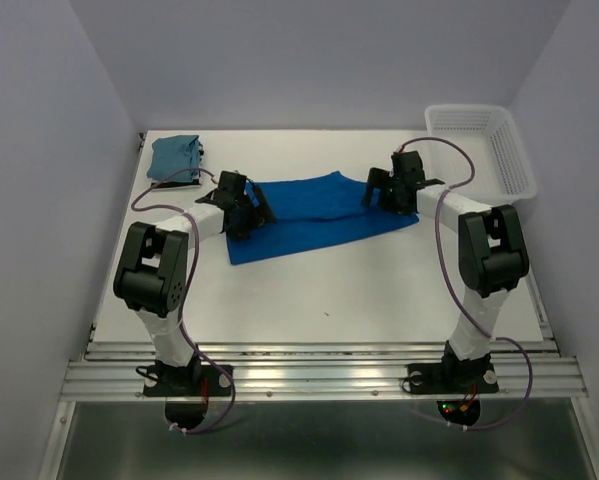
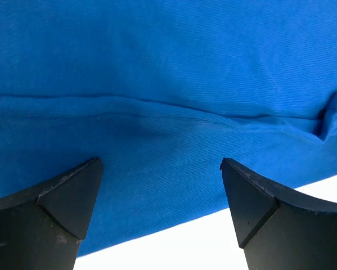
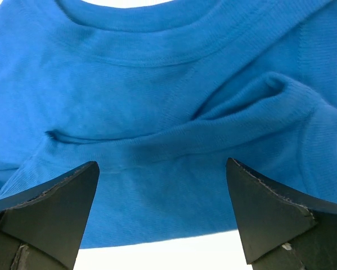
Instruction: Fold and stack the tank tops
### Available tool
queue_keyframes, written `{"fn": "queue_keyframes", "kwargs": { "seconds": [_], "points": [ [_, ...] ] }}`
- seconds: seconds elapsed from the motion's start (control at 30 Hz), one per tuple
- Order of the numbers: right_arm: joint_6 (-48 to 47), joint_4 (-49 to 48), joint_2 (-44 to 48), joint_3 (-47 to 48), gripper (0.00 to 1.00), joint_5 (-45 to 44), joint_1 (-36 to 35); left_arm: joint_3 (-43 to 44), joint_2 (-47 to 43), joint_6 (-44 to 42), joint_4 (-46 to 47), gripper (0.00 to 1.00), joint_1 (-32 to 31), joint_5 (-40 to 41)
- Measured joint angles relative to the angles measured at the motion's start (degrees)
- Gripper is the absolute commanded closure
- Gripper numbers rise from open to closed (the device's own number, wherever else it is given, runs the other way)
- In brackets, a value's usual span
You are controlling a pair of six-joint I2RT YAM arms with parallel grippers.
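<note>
Royal blue tank top (image 1: 319,215): lies spread across the middle of the white counter (image 1: 359,300), long axis running left to right, between the two hands. Outline is roughly a trapezoid, and the near edge slants down toward the left.

Fabric: fine ribbed knit, bright and even in colour.

Left wrist view: a low crease runs across the cloth from side to side. A small turned-up corner shows at the right edge. The near hem lies flat on the counter.

Right wrist view: the curved neckline with its stitched band sits at the top. Below it a strap or armhole edge is doubled over, forming a raised diagonal ridge.

Left hand (image 2: 160,169): fingers spread wide, nothing between them, poised over the left end of the royal blue top, near the hem.

Right hand (image 3: 162,166): fingers likewise spread wide and holding nothing, over the right end by the neckline.

Whether either hand's fingertips touch the cloth cannot be told.

Teal tank top (image 1: 175,158): a compact folded bundle at the far left corner of the counter, apart from the royal blue top.

White lattice basket (image 1: 484,150): stands at the far right corner.
</note>
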State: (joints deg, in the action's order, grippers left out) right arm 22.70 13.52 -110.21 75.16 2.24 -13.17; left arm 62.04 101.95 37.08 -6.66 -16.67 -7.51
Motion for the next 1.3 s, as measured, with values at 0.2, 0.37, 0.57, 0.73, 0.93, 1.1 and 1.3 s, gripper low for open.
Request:
{"fn": "queue_keyframes", "kwargs": {
  "seconds": [0.2,0.37,0.57,0.73,0.93,1.1,1.3],
  "points": [
    [1.6,-5.4,1.7,-6.7,0.00,1.3,0.1,-2.1,0.3,-0.2,5.0,0.01,0.1,-2.3],
    [4.3,-7.9,9.6,-17.4,0.00,1.2,0.1,-9.2,-4.3,-0.1,9.1,0.01,0.0,-3.7],
    [8.0,-7.9,23.7,-32.6,0.00,1.6,0.1,-19.7,-15.0,2.5,7.2,0.01,-2.4,-3.6],
    [8.6,-2.3,31.6,-37.9,0.00,1.9,0.1,-24.1,-24.3,5.3,-2.6,0.01,-3.8,-1.2],
    [5.7,2.4,36.8,-36.9,0.00,4.0,0.1,-18.6,-28.8,5.3,-11.8,0.01,-3.8,5.0],
    [1.5,2.4,36.5,-29.3,0.00,6.1,-0.3,-7.9,-23.8,4.2,-14.3,0.01,-3.1,12.2],
    [-4.0,1.0,26.3,-14.7,0.00,5.2,-3.1,3.8,-9.6,1.9,-14.0,0.01,2.3,16.0]
  ]
}}
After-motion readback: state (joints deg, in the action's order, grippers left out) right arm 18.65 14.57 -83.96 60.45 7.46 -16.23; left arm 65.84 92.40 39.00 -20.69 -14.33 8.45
